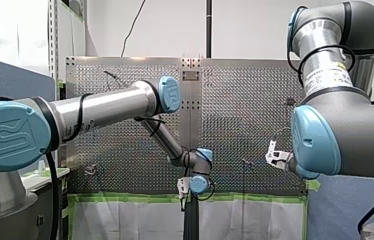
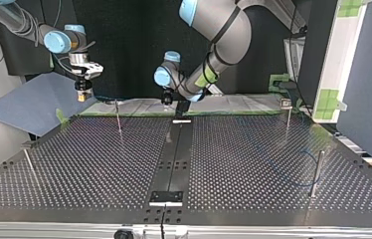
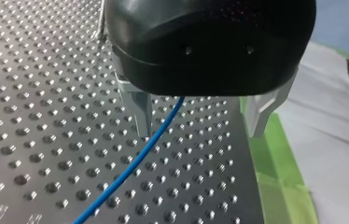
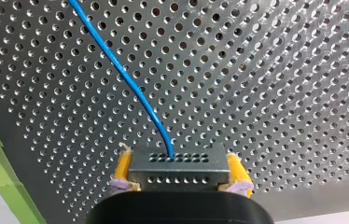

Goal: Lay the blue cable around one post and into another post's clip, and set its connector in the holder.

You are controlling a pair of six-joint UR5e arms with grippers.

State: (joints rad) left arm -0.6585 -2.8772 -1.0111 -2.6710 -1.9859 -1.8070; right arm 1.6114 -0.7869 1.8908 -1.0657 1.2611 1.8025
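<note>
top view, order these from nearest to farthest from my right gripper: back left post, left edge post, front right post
From my right gripper:
1. back left post, just beside it.
2. left edge post, toward the camera.
3. front right post, far across at the view's right.

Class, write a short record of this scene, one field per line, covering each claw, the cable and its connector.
Right claw: shut on the connector, a yellow pad on each side
Cable: blue, leaves the connector and runs off across the table
Left claw: open, low over the table, with the cable running between its fingers, not gripped
Connector placement: not yet in a holder
</note>
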